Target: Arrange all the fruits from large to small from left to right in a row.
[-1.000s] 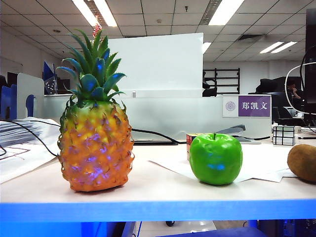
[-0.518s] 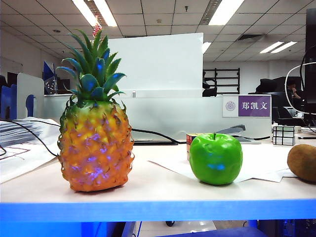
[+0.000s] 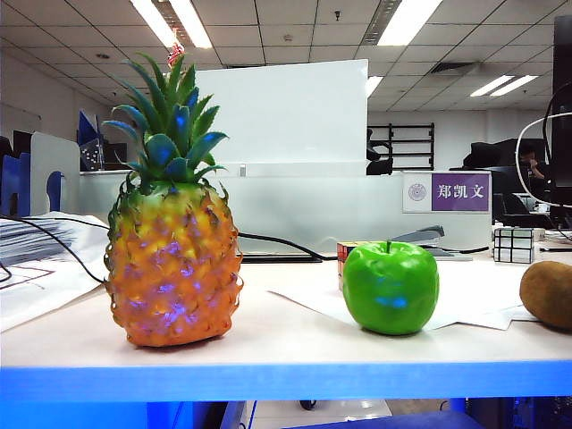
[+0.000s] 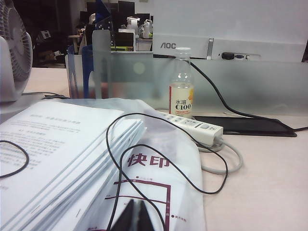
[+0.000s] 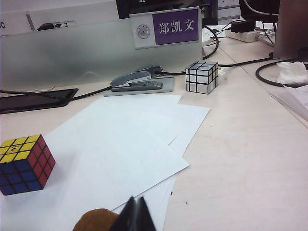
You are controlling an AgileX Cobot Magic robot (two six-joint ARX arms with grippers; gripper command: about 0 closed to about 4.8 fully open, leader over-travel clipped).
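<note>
Both jaws sit closed: left gripper (image 4: 134, 216) above printed papers (image 4: 57, 154), right gripper (image 5: 136, 214) beside the small brown fuzzy kiwi (image 5: 96, 220). Your row already reads tall orange pineapple (image 3: 172, 259), glossy green apple (image 3: 391, 288), kiwi; only tidy spacing.

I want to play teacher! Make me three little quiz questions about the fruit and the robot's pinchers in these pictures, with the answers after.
1. True or false: the pineapple stands left of the green apple in the exterior view.
2. Which fruit is cut off at the right edge of the exterior view? A) a banana B) the kiwi C) a lemon
3. Fill in: the left gripper, over a printed plastic bag, and the right gripper, next to the kiwi, are both ____.

Key: 1 true; 2 B; 3 shut, holding nothing.
</note>
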